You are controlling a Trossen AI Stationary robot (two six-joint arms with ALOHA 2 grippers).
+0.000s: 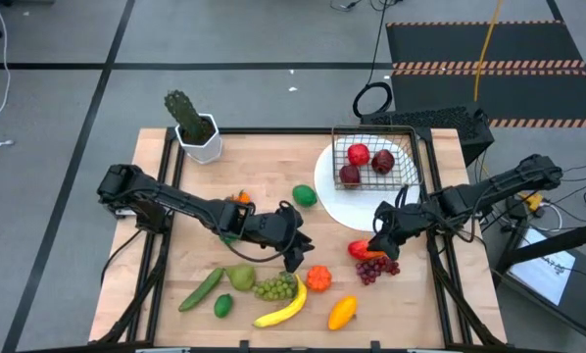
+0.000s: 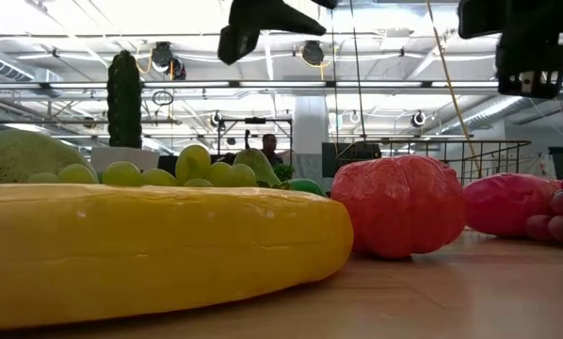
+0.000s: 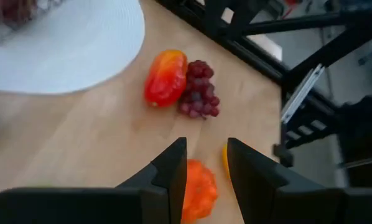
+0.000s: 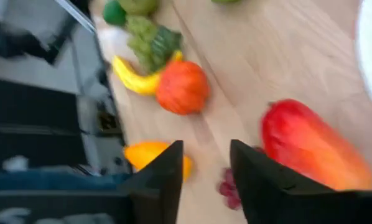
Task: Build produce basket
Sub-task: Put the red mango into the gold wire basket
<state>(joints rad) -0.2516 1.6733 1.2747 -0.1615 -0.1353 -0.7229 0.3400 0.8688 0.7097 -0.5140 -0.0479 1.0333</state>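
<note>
Produce lies scattered along the table's near edge: a banana (image 1: 283, 310), a yellow-orange mango (image 1: 342, 312), a lime (image 1: 223, 306), a cucumber (image 1: 202, 289), green grapes (image 1: 275, 287), a pear (image 1: 240, 277) and a small pumpkin. Just above the pumpkin hangs the left gripper (image 1: 293, 257), its jaws slightly apart with nothing between them. Farther right the right gripper (image 1: 379, 247) hovers over a red mango (image 1: 363, 249) and purple grapes (image 1: 375, 268), its jaws a little apart and empty. Beyond, a second lime (image 1: 304, 195) sits mid-table. At the far side the basket (image 1: 403, 137) rests on a white plate (image 1: 328, 191) and holds three red apples (image 1: 359, 154). A potted cactus (image 1: 193, 126) stands at the far left
</note>
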